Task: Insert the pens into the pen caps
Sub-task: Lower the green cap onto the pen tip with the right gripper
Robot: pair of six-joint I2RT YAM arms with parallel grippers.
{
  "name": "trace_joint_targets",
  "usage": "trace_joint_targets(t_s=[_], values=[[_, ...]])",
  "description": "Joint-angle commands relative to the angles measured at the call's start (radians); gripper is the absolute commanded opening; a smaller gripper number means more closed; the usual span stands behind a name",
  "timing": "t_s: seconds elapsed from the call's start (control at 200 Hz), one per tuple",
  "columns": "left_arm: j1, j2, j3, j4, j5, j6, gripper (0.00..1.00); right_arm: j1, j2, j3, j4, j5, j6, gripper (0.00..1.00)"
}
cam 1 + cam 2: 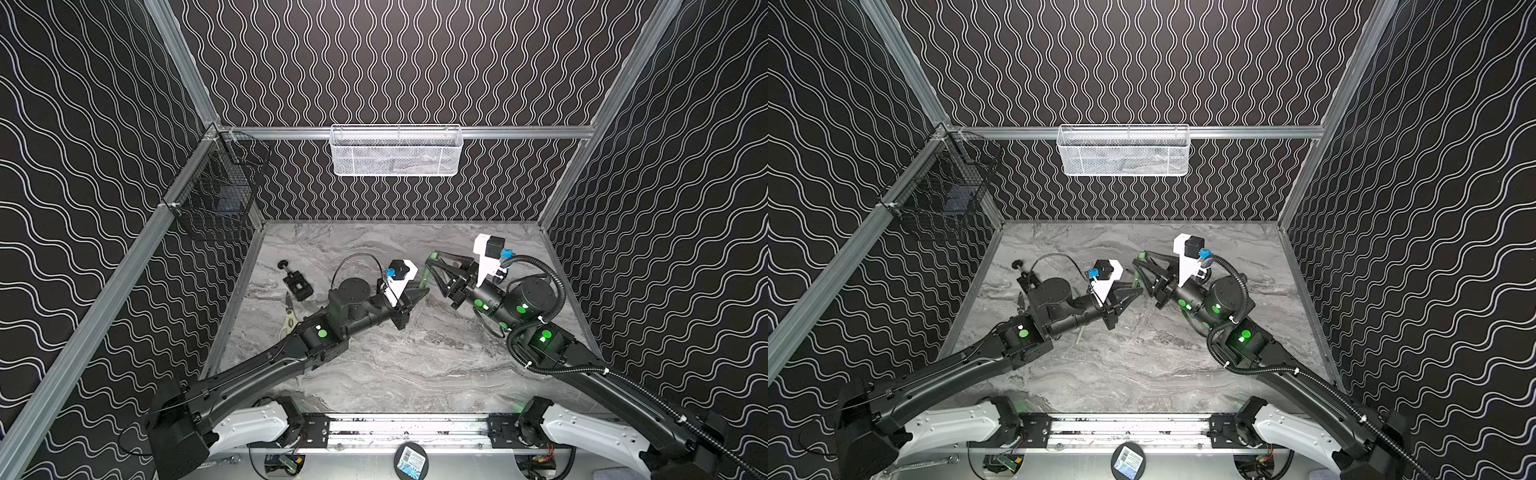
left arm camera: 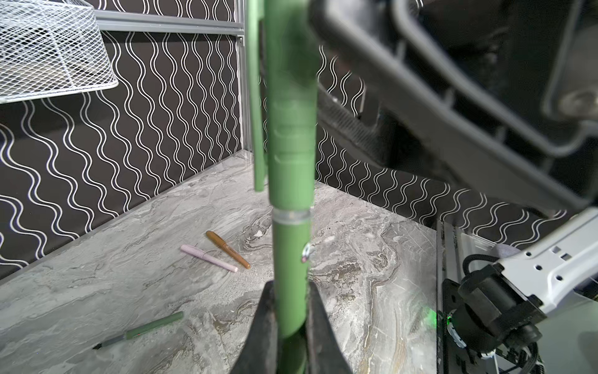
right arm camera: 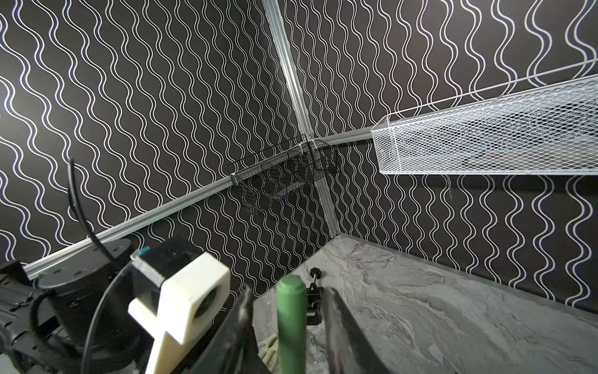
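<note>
Both top views: we see left gripper [image 1: 423,292], jaws pinched on slim mid-green plastic pen [image 1: 424,280], tilted, held off grey marble tabletop [image 1: 374,365] mid-scene. Right gripper [image 1: 432,258] sits at stubby green plastic cap [image 1: 1143,254] on pen's far end.

Left wrist: jaws clamp pen [image 2: 289,259], cap [image 2: 291,136] seated on it. Pink capped pen [image 2: 208,258], gold capped pen [image 2: 228,249] and uncapped dark green pen [image 2: 142,328] lie on tabletop.

Right wrist: jaws spread, we see gap either side of cap [image 3: 291,317].
</note>
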Motion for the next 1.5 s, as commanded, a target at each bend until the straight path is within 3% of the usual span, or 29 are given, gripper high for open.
trace_joint_targets(t_s=[0.0,0.295,0.531,0.861,1.191,1.496], values=[[-0.001,0.005,-0.002,0.039,-0.008,0.007,0.00,0.001,-0.012,0.028,-0.098,0.041,0.004,0.41],[-0.001,0.023,-0.008,0.042,-0.112,0.053,0.00,-0.004,0.044,0.253,-0.451,0.093,0.022,0.38],[-0.001,0.024,-0.032,0.080,-0.120,0.075,0.00,-0.073,0.102,0.362,-0.586,-0.016,0.046,0.30],[-0.001,0.044,-0.013,0.054,-0.108,0.069,0.00,-0.092,0.140,0.398,-0.607,-0.145,0.042,0.29],[-0.001,0.032,-0.013,0.055,-0.104,0.067,0.00,-0.093,0.172,0.374,-0.586,-0.192,0.041,0.06],[0.002,0.026,0.068,0.062,-0.125,0.027,0.00,-0.090,0.177,0.306,-0.571,-0.213,0.004,0.02]])
